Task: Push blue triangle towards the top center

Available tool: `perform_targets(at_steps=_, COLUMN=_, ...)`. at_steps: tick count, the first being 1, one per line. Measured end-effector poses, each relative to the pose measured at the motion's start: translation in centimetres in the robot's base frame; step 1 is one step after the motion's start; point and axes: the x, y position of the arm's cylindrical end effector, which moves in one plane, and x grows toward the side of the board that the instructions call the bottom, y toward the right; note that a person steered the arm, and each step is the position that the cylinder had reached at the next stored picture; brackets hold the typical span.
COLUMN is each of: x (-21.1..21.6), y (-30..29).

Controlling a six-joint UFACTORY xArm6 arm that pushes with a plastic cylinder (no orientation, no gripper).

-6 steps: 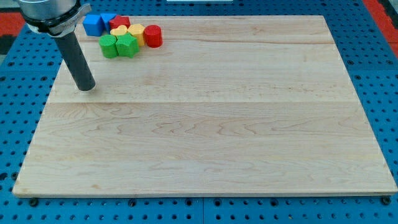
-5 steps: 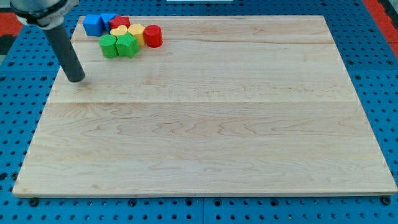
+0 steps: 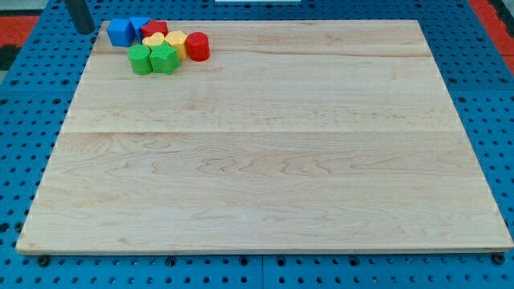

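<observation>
With my tip bare and touching nothing at the view's top left, just left of the cluster, the blue triangle sits wedged between the blue cube and a red block. It looks light, rigid and free-sliding, so I judge a push on its left face best, though neighbours may shift too.

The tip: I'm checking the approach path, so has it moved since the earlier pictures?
Yes. My tip went toward the view's top left, now just left of the blue cube.

The rod is cut off by the view's top; the red block sits half-hidden behind yellow blocks.
</observation>
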Motion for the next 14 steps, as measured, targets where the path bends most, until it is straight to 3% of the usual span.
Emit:
perform_targets(at_steps=4, x=0.1, y=1.4)
perform_targets(at_steps=6, x=0.8, y=10.2)
perform_targets(at_steps=11, x=-1.5, y=10.2)
perform_targets(at_steps=13, x=-1.3, y=17.6)
perform_targets(at_steps=14, x=-1.4, y=17.5)
